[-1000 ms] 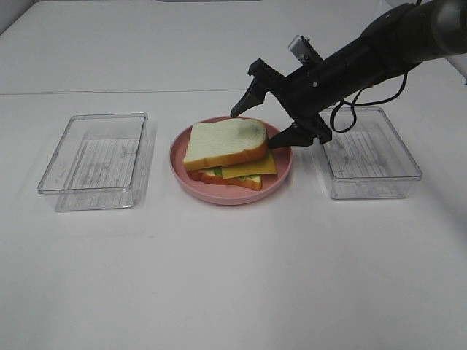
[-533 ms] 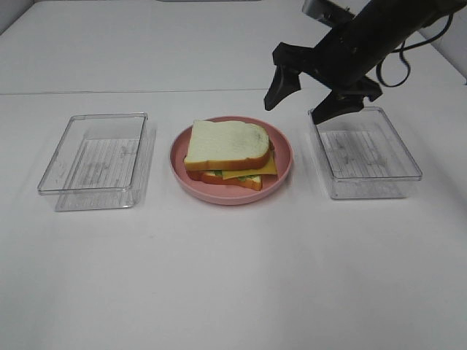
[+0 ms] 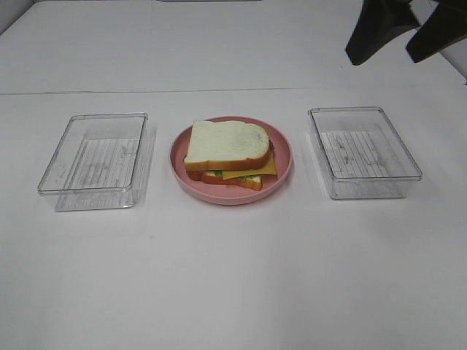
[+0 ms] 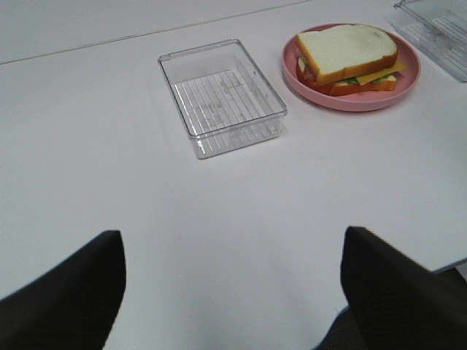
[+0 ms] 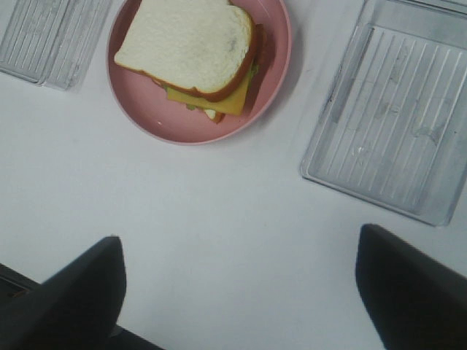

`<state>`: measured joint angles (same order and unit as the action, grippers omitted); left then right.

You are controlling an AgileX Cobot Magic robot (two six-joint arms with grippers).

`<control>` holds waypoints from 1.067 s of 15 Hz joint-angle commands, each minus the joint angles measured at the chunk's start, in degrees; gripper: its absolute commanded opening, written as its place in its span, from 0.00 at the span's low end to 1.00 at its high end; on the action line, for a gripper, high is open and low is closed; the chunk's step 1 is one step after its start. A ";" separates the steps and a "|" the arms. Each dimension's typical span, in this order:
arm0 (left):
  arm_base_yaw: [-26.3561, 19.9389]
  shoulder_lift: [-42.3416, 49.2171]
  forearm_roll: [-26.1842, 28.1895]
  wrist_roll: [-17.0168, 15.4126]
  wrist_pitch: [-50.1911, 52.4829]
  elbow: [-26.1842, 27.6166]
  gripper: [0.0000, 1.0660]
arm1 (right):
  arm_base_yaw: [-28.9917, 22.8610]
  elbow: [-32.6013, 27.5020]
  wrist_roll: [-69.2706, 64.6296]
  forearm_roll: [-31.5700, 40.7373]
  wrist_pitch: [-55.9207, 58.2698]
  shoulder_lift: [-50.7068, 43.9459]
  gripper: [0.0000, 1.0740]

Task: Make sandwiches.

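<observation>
A sandwich (image 3: 228,154) lies on a pink round plate (image 3: 281,146) at the table's middle: white bread on top, yellow cheese and green lettuce showing under it, bread below. It also shows in the left wrist view (image 4: 349,57) and the right wrist view (image 5: 192,52). My right gripper (image 3: 400,33) is open and empty, high at the top right, well above and behind the right tray. My left gripper (image 4: 230,288) is open and empty over bare table, far from the plate; it is out of the exterior high view.
A clear plastic tray (image 3: 95,160) stands left of the plate and another clear tray (image 3: 363,151) right of it; both are empty. The white table (image 3: 233,277) stretches wide in front of them.
My right gripper has let go of the top bread slice, lifted away from the plate and moved up and to the right. The sandwich stays stacked on the plate.
</observation>
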<state>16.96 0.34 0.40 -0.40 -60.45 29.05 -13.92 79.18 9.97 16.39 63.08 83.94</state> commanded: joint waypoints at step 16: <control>-0.06 0.46 4.07 4.01 0.52 -0.46 0.73 | -0.11 -47.21 -8.37 -12.38 2.41 -75.46 0.75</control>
<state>16.96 0.34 3.95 3.50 -60.45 29.05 -13.92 31.00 1.72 3.55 65.43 7.28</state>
